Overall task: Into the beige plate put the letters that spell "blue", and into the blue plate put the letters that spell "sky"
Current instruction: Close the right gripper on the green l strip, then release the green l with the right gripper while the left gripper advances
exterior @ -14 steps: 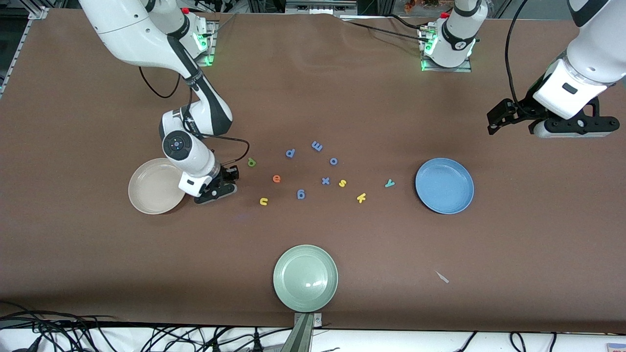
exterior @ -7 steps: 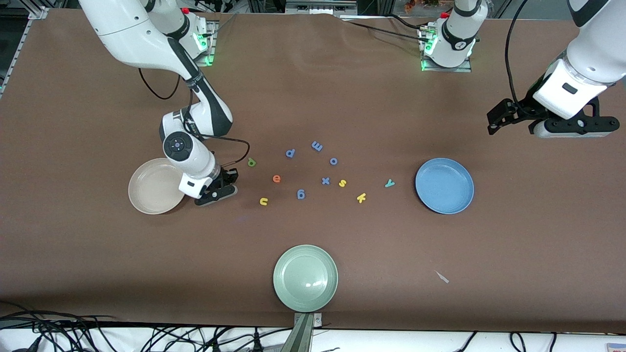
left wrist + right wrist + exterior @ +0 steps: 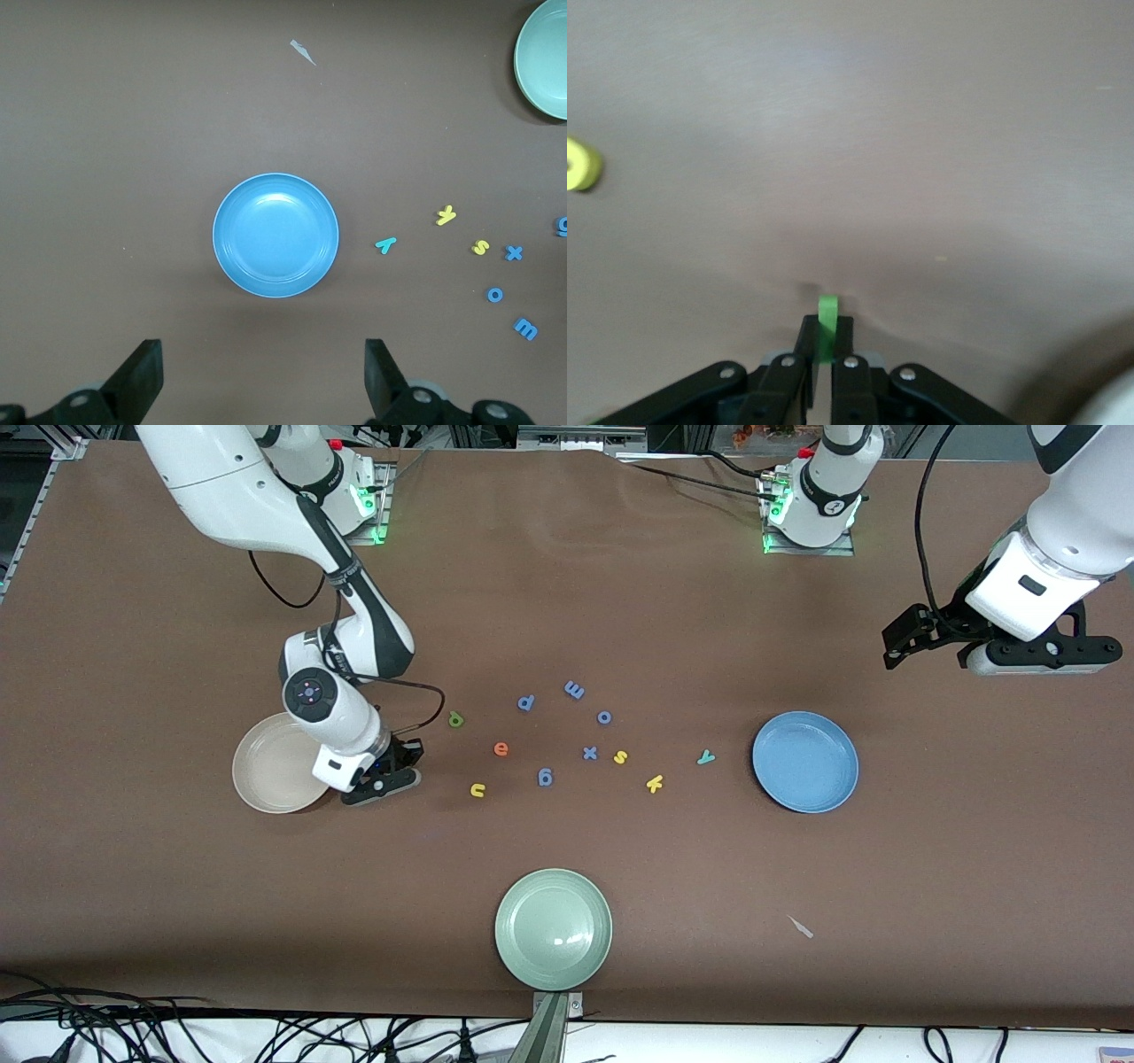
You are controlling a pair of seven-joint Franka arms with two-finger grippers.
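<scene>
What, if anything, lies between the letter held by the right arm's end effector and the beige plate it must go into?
Nothing visible. The right end effector, shut on the green l, sits right beside the beige plate, with only bare table between them.

Right hand (image 3: pixel 825 341) clamped; left hand (image 3: pixel 261 385) agape.

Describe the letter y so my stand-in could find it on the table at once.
Start at the blue plate toward the left arm's end of the table. The y lies on the table just beside the blue plate, closest to it of all the letters. It is the only teal letter; its neighbours, the k and s, are yellow.
</scene>
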